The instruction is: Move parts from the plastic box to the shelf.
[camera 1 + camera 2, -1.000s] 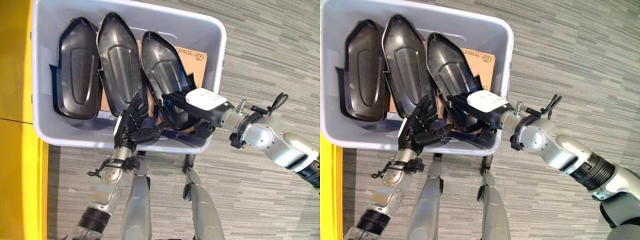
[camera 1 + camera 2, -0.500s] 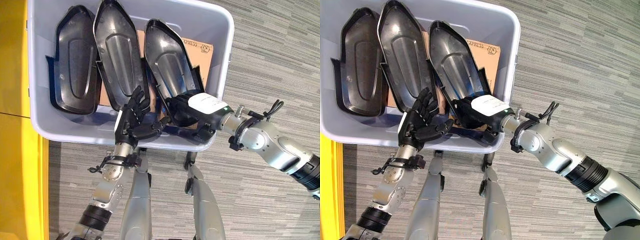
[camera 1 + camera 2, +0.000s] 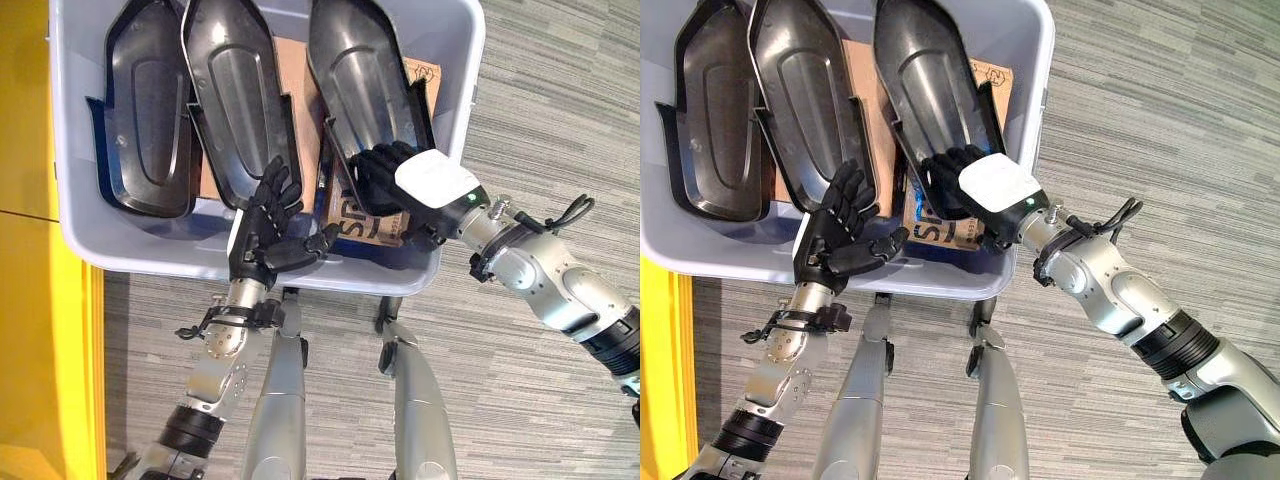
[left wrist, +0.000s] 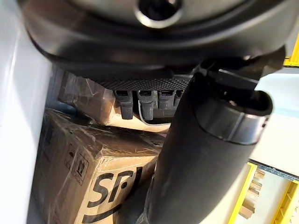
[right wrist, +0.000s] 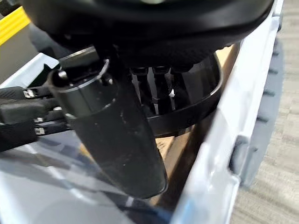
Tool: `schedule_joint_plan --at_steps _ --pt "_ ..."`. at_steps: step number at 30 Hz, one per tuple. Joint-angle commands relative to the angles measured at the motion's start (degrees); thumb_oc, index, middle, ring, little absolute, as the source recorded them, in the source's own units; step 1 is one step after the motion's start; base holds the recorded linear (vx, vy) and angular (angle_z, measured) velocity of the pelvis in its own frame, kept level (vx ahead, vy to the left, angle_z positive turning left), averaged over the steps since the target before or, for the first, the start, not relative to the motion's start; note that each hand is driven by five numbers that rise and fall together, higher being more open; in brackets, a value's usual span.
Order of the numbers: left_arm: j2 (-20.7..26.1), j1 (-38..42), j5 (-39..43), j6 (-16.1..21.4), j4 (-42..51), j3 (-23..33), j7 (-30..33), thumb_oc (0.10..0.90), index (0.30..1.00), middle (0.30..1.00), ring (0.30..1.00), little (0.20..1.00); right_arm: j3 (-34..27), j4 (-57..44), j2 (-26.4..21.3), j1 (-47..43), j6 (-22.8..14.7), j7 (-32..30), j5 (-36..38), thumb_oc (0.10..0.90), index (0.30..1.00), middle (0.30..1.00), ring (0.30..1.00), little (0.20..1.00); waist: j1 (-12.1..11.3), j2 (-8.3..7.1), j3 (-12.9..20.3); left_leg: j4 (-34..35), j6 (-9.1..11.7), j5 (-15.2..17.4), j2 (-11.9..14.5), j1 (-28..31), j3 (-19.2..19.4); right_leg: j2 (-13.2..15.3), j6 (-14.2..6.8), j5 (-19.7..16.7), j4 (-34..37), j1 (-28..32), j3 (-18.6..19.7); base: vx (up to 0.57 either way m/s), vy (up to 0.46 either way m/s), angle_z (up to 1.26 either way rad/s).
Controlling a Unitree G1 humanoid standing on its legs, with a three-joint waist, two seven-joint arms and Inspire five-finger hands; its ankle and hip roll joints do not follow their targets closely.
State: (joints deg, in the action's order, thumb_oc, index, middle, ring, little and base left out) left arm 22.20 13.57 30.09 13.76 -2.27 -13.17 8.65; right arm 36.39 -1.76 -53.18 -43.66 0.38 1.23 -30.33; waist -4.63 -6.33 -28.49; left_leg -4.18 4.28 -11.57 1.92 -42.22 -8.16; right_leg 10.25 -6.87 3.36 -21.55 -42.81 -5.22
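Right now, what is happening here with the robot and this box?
The robot is working over a pale plastic box that holds three long black parts standing side by side, with a cardboard carton beneath them. The right robot hand is open at the lower end of the rightmost black part. The left robot hand is open, its fingers spread, at the base of the middle black part. The third part lies untouched on the robot's left.
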Motion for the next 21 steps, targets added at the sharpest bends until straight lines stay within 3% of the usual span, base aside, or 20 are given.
schedule_joint_plan --at_steps 1,2,3,21 --pt "1.1 -8.3 0.5 -3.4 -7.4 3.6 4.7 0.900 1.000 1.000 1.000 1.000 -2.1 5.8 -1.2 -3.3 4.2 0.6 -3.5 0.900 1.000 1.000 1.000 1.000 0.0 -0.78 -1.3 -5.7 -1.6 8.4 0.2 -0.3 1.5 0.4 0.1 -12.1 14.5 6.0 2.6 -0.01 0.004 0.03" --pt "1.1 -8.3 0.5 -3.4 -7.4 3.6 4.7 0.900 1.000 1.000 1.000 1.000 -2.1 5.8 -1.2 -3.3 4.2 0.6 -3.5 0.900 1.000 1.000 1.000 1.000 0.0 -0.78 -1.3 -5.7 -1.6 8.4 0.2 -0.3 1.5 0.4 0.1 -12.1 14.5 6.0 2.6 0.00 0.000 0.00" --pt "1.1 -8.2 0.5 -3.5 -7.5 3.6 4.8 0.900 1.000 1.000 1.000 1.000 -2.2 6.4 -0.4 -2.6 4.8 1.2 -4.1 0.400 0.300 0.300 0.300 0.300 0.0 -0.72 -1.3 -5.7 -1.6 8.3 0.2 -0.6 1.4 0.4 0.2 -12.0 14.4 5.7 2.6 0.00 0.000 0.00" --pt "0.8 -8.4 0.3 -4.3 -10.0 3.7 4.2 0.900 1.000 1.000 1.000 1.000 -4.9 4.9 1.5 4.1 4.5 1.4 -2.5 0.400 0.300 0.300 0.300 0.300 0.3 -1.60 -1.3 -5.0 -1.3 7.9 0.5 2.1 1.2 0.4 0.1 -11.8 14.5 8.4 2.4 0.00 -0.001 0.01"
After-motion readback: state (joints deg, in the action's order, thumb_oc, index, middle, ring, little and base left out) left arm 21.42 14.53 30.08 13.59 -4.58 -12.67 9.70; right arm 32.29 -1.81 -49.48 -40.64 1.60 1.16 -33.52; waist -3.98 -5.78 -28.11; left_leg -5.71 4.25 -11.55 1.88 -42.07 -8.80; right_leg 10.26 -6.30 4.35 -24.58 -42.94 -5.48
